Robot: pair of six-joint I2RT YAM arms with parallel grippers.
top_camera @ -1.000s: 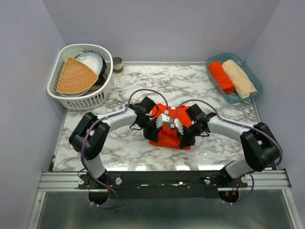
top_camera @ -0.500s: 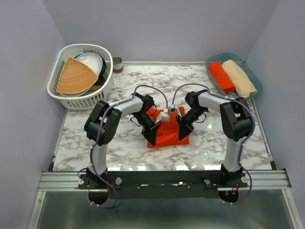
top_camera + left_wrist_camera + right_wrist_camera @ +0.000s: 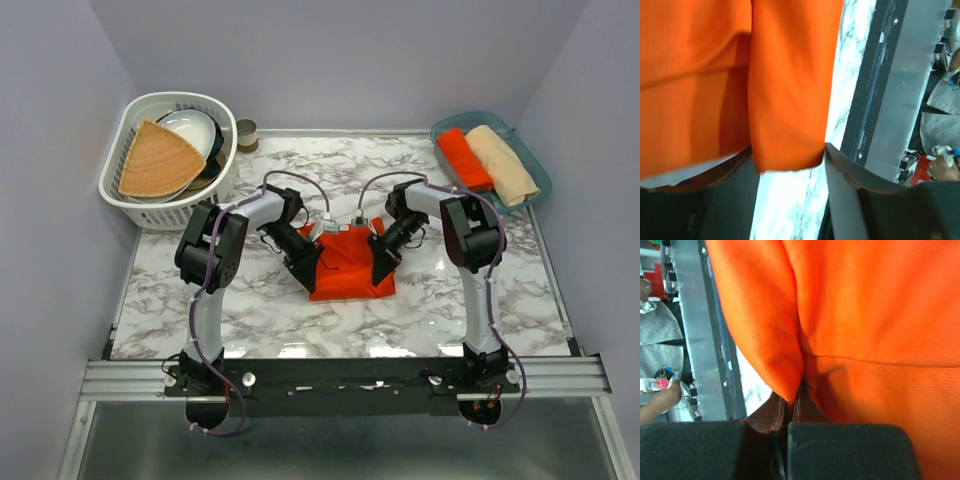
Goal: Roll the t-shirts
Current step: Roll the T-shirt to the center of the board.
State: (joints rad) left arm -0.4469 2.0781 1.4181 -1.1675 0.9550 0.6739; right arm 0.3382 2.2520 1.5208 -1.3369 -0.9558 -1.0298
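An orange t-shirt (image 3: 345, 275) lies partly folded at the middle of a marble table (image 3: 250, 310). The left gripper (image 3: 789, 152) has its jaws apart, a folded edge of the shirt between them. The right gripper (image 3: 790, 400) is pinched closed on another fold. A rolled orange shirt (image 3: 464, 160) and a rolled beige shirt (image 3: 500, 163) sit in a blue tray (image 3: 538, 172).

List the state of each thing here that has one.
centre shirt: folded, not rolled, on table.
second orange shirt: rolled, in bin.
beige shirt: rolled, in bin.
left gripper: open around centre shirt's edge.
right gripper: shut on centre shirt.
basket: full, fan on top.
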